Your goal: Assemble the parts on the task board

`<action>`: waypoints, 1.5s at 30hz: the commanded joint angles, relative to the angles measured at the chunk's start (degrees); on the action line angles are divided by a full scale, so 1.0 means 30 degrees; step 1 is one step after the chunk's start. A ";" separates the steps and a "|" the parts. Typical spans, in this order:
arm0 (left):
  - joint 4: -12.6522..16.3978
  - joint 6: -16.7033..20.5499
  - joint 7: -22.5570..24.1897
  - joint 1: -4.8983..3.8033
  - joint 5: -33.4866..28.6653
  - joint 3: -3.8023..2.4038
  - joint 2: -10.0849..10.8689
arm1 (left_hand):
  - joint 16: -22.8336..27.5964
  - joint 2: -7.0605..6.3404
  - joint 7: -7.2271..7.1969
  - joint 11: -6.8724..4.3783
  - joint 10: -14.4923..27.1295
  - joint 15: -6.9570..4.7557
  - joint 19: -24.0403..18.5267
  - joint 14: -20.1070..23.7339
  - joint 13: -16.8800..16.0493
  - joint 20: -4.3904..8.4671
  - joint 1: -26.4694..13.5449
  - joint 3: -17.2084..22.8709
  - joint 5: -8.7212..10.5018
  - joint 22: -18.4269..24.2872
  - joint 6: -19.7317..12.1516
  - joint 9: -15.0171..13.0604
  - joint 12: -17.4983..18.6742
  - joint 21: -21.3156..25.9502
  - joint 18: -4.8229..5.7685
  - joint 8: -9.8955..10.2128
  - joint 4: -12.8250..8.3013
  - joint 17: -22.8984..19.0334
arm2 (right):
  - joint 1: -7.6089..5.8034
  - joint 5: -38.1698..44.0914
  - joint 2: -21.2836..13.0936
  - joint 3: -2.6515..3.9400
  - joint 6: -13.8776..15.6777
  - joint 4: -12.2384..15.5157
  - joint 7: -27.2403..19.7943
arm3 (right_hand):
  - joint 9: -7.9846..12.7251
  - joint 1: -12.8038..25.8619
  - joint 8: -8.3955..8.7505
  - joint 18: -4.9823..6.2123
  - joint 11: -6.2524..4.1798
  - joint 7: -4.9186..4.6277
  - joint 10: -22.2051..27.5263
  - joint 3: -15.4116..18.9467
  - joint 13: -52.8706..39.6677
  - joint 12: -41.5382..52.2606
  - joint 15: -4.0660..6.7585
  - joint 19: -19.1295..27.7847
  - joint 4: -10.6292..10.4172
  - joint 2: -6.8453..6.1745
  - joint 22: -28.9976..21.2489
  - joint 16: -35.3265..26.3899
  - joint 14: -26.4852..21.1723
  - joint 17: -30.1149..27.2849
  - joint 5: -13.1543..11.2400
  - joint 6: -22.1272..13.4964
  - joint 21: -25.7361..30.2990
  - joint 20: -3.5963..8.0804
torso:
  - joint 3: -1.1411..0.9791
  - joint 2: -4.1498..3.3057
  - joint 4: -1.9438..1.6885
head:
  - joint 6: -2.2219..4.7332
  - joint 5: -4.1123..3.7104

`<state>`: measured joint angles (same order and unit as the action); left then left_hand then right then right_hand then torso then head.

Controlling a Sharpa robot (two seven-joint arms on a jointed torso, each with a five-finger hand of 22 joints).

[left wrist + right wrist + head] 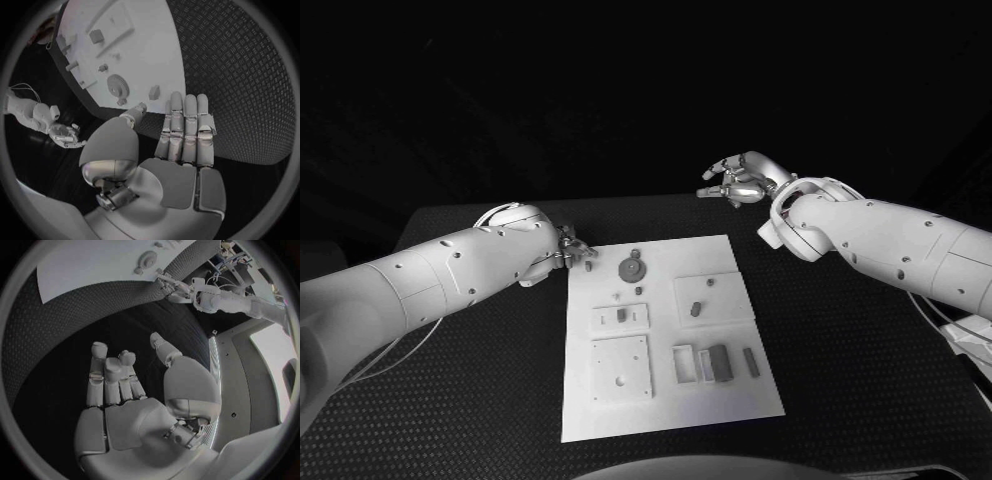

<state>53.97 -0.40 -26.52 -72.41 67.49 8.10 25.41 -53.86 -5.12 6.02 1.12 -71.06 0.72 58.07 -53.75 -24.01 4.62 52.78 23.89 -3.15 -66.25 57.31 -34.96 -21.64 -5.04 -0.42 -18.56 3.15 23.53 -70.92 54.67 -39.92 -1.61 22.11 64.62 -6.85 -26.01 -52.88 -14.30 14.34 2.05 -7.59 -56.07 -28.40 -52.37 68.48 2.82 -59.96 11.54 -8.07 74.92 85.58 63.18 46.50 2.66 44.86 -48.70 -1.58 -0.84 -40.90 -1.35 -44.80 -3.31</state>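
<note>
Two hands stand off the board [661,400], and the left hand [570,252] is by far the nearer: it sits at the board's far left corner, just beside the edge, fingers extended and close together with nothing in them, as the left wrist view shows [181,135]. From it the closest parts lie just inward on the board: a small peg [590,266] at the edge, then the round gear [633,268] beside it, so the reach I judge likely runs toward the board's middle. The right hand [740,180] hangs well apart, beyond the board's far right corner over the dark surface [473,400], fingers loosely curled and holding nothing. More parts lie nearer the robot: a long bar [751,362] and a dark block [720,362], both with long axes running along the board's length.
</note>
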 commanded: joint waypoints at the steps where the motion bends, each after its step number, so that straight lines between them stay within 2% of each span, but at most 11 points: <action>1: -0.0048 -0.0896 0.0181 0.0033 -0.0363 0.0002 -0.0096 | 0.0106 0.0031 0.0016 0.0032 -0.0092 0.0029 0.0094 -0.0153 -0.0019 0.0048 0.0108 -0.0043 -0.0126 -0.0021 0.0155 0.0035 0.0098 0.0039 -0.0125 0.0078 -0.0115 0.0035 | 0.0016 0.0087 0.0031 0.0008 -0.0257 -0.0006 -0.0123 | 0.0026 0.0195 0.0119 0.0218 0.0464 -0.0764 0.1411 -0.0009 0.0028 0.0116 -0.0019 0.0128 -0.0062 0.0031 0.0358 -0.0072 -0.0155 -0.0028 0.0075 0.0732 0.0072 0.0070 | -0.0007 0.0015 -0.0008 | -0.0002 -0.0024; 8: -0.0169 -0.1101 0.0286 0.0108 -0.0607 0.0013 -0.0176 | 0.0145 0.0009 0.0028 0.0044 -0.0078 0.0036 0.0085 -0.0138 -0.0024 0.0047 0.0091 -0.0099 -0.0127 -0.0018 0.0146 0.0071 0.0136 0.0067 -0.0108 0.0108 -0.0150 0.0057 | 0.0026 0.0092 0.0048 0.0008 -0.0273 -0.0031 -0.0112 | 0.0029 0.0192 0.0120 0.0218 0.0465 -0.0766 0.1412 -0.0013 0.0030 0.0120 -0.0020 0.0129 -0.0055 0.0036 0.0358 -0.0071 -0.0155 -0.0029 0.0076 0.0726 0.0071 0.0072 | -0.0017 0.0014 -0.0009 | 0.0002 -0.0027; 10: -0.0165 -0.1130 0.0299 0.0111 -0.0719 0.0015 -0.0191 | 0.0154 0.0027 0.0029 0.0046 -0.0074 0.0038 0.0084 -0.0135 -0.0025 0.0048 0.0091 -0.0102 -0.0130 -0.0017 0.0145 0.0078 0.0145 0.0073 -0.0106 0.0114 -0.0153 0.0061 | 0.0029 0.0098 0.0055 0.0008 -0.0273 -0.0048 -0.0099 | 0.0029 0.0191 0.0121 0.0218 0.0466 -0.0766 0.1412 -0.0015 0.0030 0.0121 -0.0020 0.0129 -0.0053 0.0039 0.0359 -0.0070 -0.0155 -0.0029 0.0076 0.0725 0.0071 0.0072 | -0.0011 0.0013 -0.0008 | -0.0061 -0.0153; 14: -0.0208 -0.1189 0.0335 0.0115 -0.0781 0.0015 -0.0237 | 0.0195 0.0194 0.0035 0.0053 -0.0070 0.0041 0.0075 -0.0125 -0.0035 0.0052 0.0153 -0.0091 -0.0144 -0.0013 0.0147 0.0118 0.0185 0.0109 -0.0095 0.0140 -0.0226 0.0094 | 0.0044 0.0107 0.0093 0.0008 -0.0284 -0.0052 -0.0107 | 0.0030 0.0192 0.0121 0.0218 0.0466 -0.0767 0.1413 -0.0016 0.0031 0.0122 -0.0021 0.0129 -0.0050 0.0042 0.0359 -0.0070 -0.0155 -0.0029 0.0075 0.0723 0.0071 0.0073 | -0.0009 0.0007 -0.0017 | -0.0005 -0.0136; 19: -0.0272 -0.1198 0.0350 0.0115 -0.0830 0.0015 -0.0244 | 0.0285 0.0575 0.0038 0.0058 -0.0105 0.0043 0.0092 -0.0142 -0.0086 0.0056 0.0418 -0.0099 -0.0244 -0.0024 0.0194 0.0213 0.0271 0.0182 -0.0065 0.0181 -0.0689 0.0213 | 0.0057 0.0107 0.0102 0.0008 -0.0277 -0.0070 -0.0109 | 0.0032 0.0192 0.0121 0.0218 0.0467 -0.0768 0.1414 -0.0018 0.0033 0.0124 -0.0022 0.0129 -0.0047 0.0047 0.0359 -0.0069 -0.0155 -0.0029 0.0075 0.0721 0.0070 0.0073 | -0.0020 0.0014 -0.0011 | -0.0067 -0.0064; 22: -0.0270 -0.1191 0.0344 0.0115 -0.0880 0.0015 -0.0226 | 0.0368 0.0851 0.0040 0.0060 -0.0132 0.0051 0.0110 -0.0153 -0.0135 0.0054 0.0576 -0.0088 -0.0470 -0.0028 0.0234 0.0289 0.0346 0.0241 -0.0040 0.0208 -0.1230 0.0320 | 0.0062 0.0107 0.0108 0.0008 -0.0279 -0.0072 -0.0112 | 0.0032 0.0192 0.0121 0.0218 0.0468 -0.0768 0.1415 -0.0019 0.0034 0.0125 -0.0022 0.0129 -0.0045 0.0050 0.0360 -0.0069 -0.0156 -0.0029 0.0075 0.0721 0.0070 0.0074 | -0.0011 0.0008 -0.0012 | -0.0049 -0.0041; 27: -0.0263 -0.1161 0.0423 0.0115 -0.1044 0.0015 -0.0262 | 0.0439 0.1025 0.0042 0.0065 -0.0150 0.0055 0.0122 -0.0164 -0.0171 0.0050 0.0582 -0.0045 -0.0680 -0.0024 0.0260 0.0348 0.0409 0.0282 -0.0022 0.0229 -0.1637 0.0404 | 0.0077 0.0107 0.0134 0.0008 -0.0284 -0.0079 -0.0116 | 0.0033 0.0193 0.0121 0.0218 0.0468 -0.0769 0.1415 -0.0020 0.0035 0.0127 -0.0023 0.0129 -0.0043 0.0054 0.0360 -0.0068 -0.0156 -0.0030 0.0075 0.0720 0.0069 0.0074 | -0.0013 0.0013 -0.0015 | -0.0038 -0.0063; 31: -0.0222 -0.1092 0.0452 0.0115 -0.1226 0.0015 -0.0255 | 0.0503 0.1304 0.0040 0.0063 -0.0184 0.0056 0.0148 -0.0187 -0.0214 0.0050 0.0606 0.0089 -0.0794 -0.0020 0.0299 0.0400 0.0464 0.0304 -0.0009 0.0236 -0.2118 0.0495 | 0.0084 0.0107 0.0135 0.0008 -0.0293 -0.0096 -0.0114 | 0.0034 0.0195 0.0121 0.0218 0.0469 -0.0769 0.1416 -0.0020 0.0036 0.0128 -0.0024 0.0129 -0.0041 0.0056 0.0360 -0.0067 -0.0156 -0.0030 0.0075 0.0719 0.0069 0.0074 | 0.0001 0.0011 -0.0011 | -0.0136 -0.0074; 35: -0.0248 -0.0927 0.0496 0.0115 -0.1638 0.0013 -0.0182 | 0.0521 0.1330 0.0028 0.0054 -0.0217 0.0050 0.0175 -0.0217 -0.0236 0.0055 0.0612 0.0164 -0.0707 -0.0020 0.0333 0.0417 0.0476 0.0304 -0.0005 0.0225 -0.2294 0.0537 | 0.0088 0.0107 0.0139 0.0008 -0.0310 -0.0103 -0.0110 | 0.0034 0.0198 0.0121 0.0218 0.0469 -0.0770 0.1417 -0.0020 0.0037 0.0128 -0.0024 0.0129 -0.0041 0.0055 0.0360 -0.0067 -0.0156 -0.0030 0.0075 0.0718 0.0069 0.0074 | -0.0003 0.0013 -0.0015 | -0.0183 -0.0037; 37: -0.0305 -0.0748 0.0551 0.0115 -0.1896 0.0009 -0.0143 | 0.0502 0.1642 -0.0019 0.0011 -0.0331 0.0015 0.0261 -0.0315 -0.0285 0.0075 0.0822 0.0401 -0.0510 -0.0040 0.0449 0.0413 0.0452 0.0278 -0.0010 0.0163 -0.2609 0.0614 | 0.0090 0.0107 0.0134 0.0008 -0.0311 -0.0106 -0.0110 | 0.0035 0.0201 0.0121 0.0218 0.0470 -0.0770 0.1417 -0.0019 0.0037 0.0129 -0.0024 0.0130 -0.0042 0.0056 0.0360 -0.0067 -0.0156 -0.0030 0.0075 0.0718 0.0069 0.0074 | -0.0009 0.0015 -0.0015 | -0.0201 -0.0073; 45: -0.0402 -0.0636 0.0738 0.0115 -0.2692 0.0008 -0.0121 | 0.0495 0.2848 -0.0123 -0.0091 -0.0643 -0.0059 0.0467 -0.0542 -0.0465 0.0146 0.1171 0.1053 -0.0387 -0.0138 0.0728 0.0428 0.0442 0.0255 0.0055 0.0001 -0.4152 0.0950 | 0.0093 0.0109 0.0137 0.0009 -0.0311 -0.0105 -0.0107 | 0.0036 0.0211 0.0121 0.0218 0.0471 -0.0771 0.1418 -0.0016 0.0039 0.0131 -0.0025 0.0130 -0.0042 0.0057 0.0361 -0.0066 -0.0157 -0.0030 0.0075 0.0716 0.0069 0.0073 | -0.0008 0.0009 -0.0012 | -0.0209 -0.0049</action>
<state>52.71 -2.83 -25.40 -72.05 61.79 8.14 25.13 -52.53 3.09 5.62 0.81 -72.58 0.63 58.99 -55.07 -25.38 5.12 56.20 27.04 -4.47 -66.62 59.15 -33.57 -20.53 -4.48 -0.43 -18.35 -9.16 26.37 -70.66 54.69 -39.55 -1.61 21.90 64.30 -6.85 -25.96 -52.78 -14.30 14.37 2.06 -7.67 -56.06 -28.40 -52.33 68.48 2.82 -59.66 11.54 -7.97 74.91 85.58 63.18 46.49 2.66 44.77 -48.70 -1.46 -0.85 -40.86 -1.40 -45.36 -3.53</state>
